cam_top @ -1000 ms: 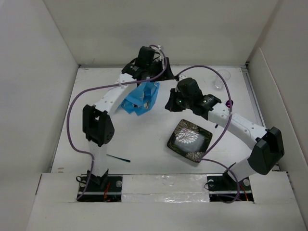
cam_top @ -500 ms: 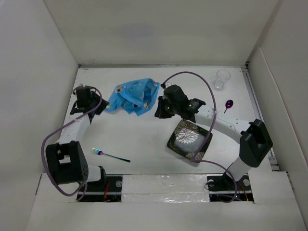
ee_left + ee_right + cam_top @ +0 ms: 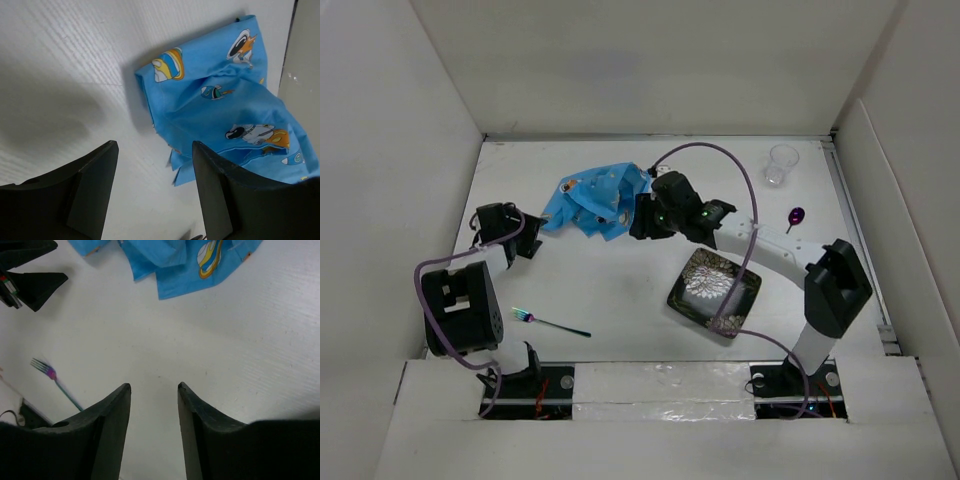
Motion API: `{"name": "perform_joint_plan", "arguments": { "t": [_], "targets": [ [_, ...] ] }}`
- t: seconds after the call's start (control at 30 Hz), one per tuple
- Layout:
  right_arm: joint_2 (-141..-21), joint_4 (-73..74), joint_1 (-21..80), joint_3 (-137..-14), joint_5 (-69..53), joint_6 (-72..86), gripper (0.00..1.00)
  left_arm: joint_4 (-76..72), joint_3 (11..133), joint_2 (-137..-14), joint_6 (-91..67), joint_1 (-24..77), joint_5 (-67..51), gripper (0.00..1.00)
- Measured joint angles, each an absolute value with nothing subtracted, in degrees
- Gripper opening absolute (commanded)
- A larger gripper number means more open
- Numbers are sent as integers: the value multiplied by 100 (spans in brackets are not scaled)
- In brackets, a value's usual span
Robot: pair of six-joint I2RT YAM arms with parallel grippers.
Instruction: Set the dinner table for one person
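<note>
The dinner table (image 3: pixel 620 290) is a white surface. On it a blue cartoon-printed cloth (image 3: pixel 595 200) lies crumpled at the back centre. It also fills the upper right of the left wrist view (image 3: pixel 225 110) and the top of the right wrist view (image 3: pixel 170 260). My left gripper (image 3: pixel 527 243) stands open to the cloth's left, apart from it, with only bare table between its fingers (image 3: pixel 155 145). My right gripper (image 3: pixel 638 216) is open just right of the cloth, holding nothing (image 3: pixel 154 386). A dark patterned square plate (image 3: pixel 713 292) lies under the right forearm.
A fork (image 3: pixel 550 322) with an iridescent head lies near the front left, also seen in the right wrist view (image 3: pixel 55 380). A clear cup (image 3: pixel 782 163) stands at the back right, and a purple spoon (image 3: pixel 794 218) lies near the right edge. White walls enclose the table.
The left arm has pulled back from over the cloth to the left and folded in. The cloth now lies crumpled on the table. The right gripper has opened and shifted left toward the cloth.
</note>
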State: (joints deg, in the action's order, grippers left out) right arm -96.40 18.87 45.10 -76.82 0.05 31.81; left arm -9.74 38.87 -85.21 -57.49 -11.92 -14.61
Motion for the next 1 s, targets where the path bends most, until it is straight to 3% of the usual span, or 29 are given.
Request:
{"name": "perform_joint_plan", "arguments": {
  "t": [0.13,0.47,0.57,0.63,0.67,0.77,0.83,1.0],
  "targets": [
    [-10318,1859,4510,-8294,246,3068,63,-1446,3898,-8879,-5964,-1184,-1592,56],
    [-12752,1734,4460,-10674,395,2921,71,-1712,4421,-9662,-6093,-1184,-1763,45],
    [-13183,1761,4421,-11037,390,2941,69,-1758,4595,-9795,-6095,-1181,-1758,41],
    [-13399,1806,4388,-11281,401,2958,52,-1767,4746,-9933,-6093,-1184,-1756,31],
    [-13478,1817,4362,-11384,408,2965,34,-1772,4829,-10016,-6097,-1184,-1752,27],
    [-13520,1796,4307,-11483,434,3004,15,-1789,5061,-10263,-6093,-1184,-1756,12],
    [-13445,1747,4276,-11441,473,3004,10,-1806,5133,-10374,-6086,-1184,-1756,0],
    [-13067,1772,4233,-11406,556,2939,0,-1833,5231,-10451,-6069,-1184,-1802,0]
  ]
}}
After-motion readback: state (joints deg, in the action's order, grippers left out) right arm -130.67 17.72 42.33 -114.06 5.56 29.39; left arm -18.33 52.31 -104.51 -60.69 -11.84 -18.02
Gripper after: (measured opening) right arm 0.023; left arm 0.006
